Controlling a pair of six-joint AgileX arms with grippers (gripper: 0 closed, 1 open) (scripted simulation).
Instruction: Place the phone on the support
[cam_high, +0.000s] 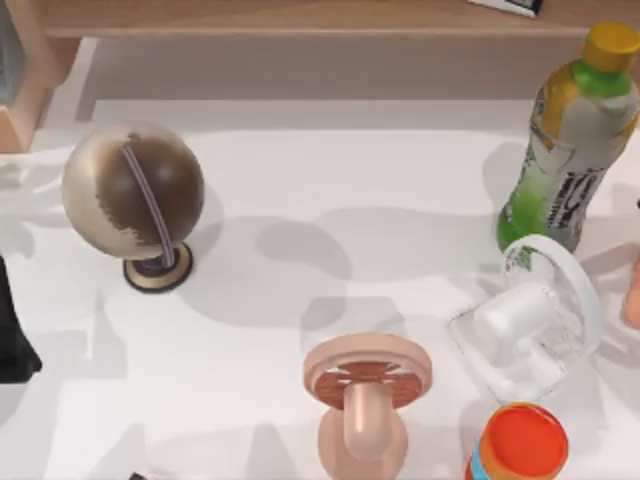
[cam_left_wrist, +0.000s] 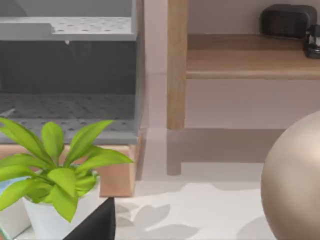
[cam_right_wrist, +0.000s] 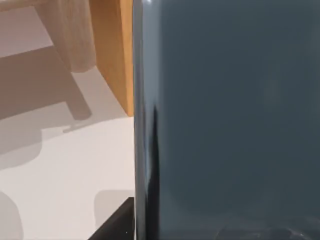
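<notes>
dark glossy phone (cam_right_wrist: 225, 115) close before right wrist | white table (cam_high: 300, 300)

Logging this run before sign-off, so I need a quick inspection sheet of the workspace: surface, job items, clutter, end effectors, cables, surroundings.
Surface: white table, shadowed.
Job items: phone close before the right wrist camera; pink stand at the near edge.
Clutter: globe at left; green bottle, clear jug, orange-lidded jar at right; potted plant.
End effectors: left one's dark tip near the plant.
Cables: nothing seen.
Surroundings: wooden shelf, grey rack.
</notes>
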